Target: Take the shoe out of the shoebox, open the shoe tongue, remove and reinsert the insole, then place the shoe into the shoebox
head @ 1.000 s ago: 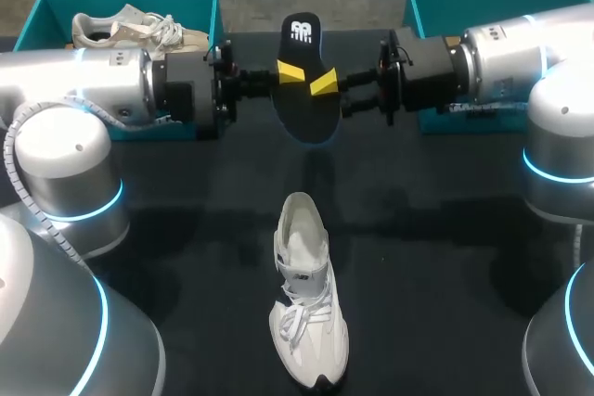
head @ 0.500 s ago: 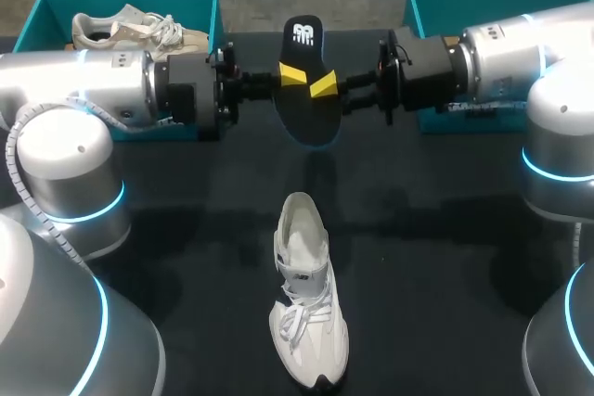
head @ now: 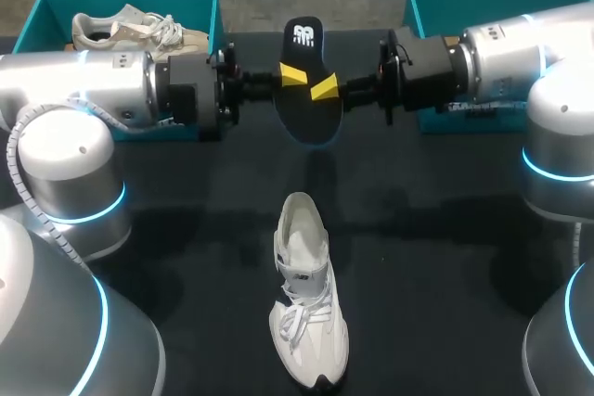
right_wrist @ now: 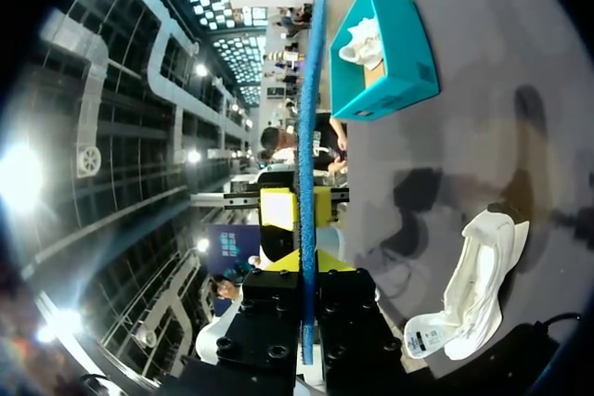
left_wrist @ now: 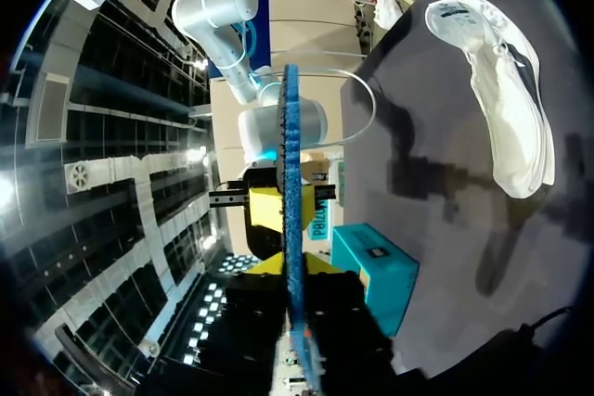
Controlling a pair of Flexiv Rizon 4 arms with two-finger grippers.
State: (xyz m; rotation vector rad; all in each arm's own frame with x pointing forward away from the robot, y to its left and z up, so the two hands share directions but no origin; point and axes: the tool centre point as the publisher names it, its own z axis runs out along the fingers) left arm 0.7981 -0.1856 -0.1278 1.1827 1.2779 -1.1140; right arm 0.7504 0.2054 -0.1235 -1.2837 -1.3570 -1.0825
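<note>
Above the far middle of the tabletop (head: 445,257), the black insole (head: 308,113) hangs in the air, held from both sides. The left end effector (head: 290,73) is clamped on one long edge and the right end effector (head: 324,88) on the other, one yellow tip of each lying on the insole's upper face. In the left wrist view the insole (left_wrist: 291,183) shows edge-on as a thin blue strip running between that end effector's (left_wrist: 295,271) fingers. The right wrist view shows the same strip (right_wrist: 308,136) pinched in its own end effector (right_wrist: 306,261).

Nearer the robot, well apart from the insole, the white shoe (head: 304,308) lies on the tabletop, laces up and its opening towards the insole. At the far left corner stands a teal shoebox (head: 200,2) with a second shoe (head: 130,30) inside. Another teal box (head: 436,2) sits at the far right, partly behind the right arm.
</note>
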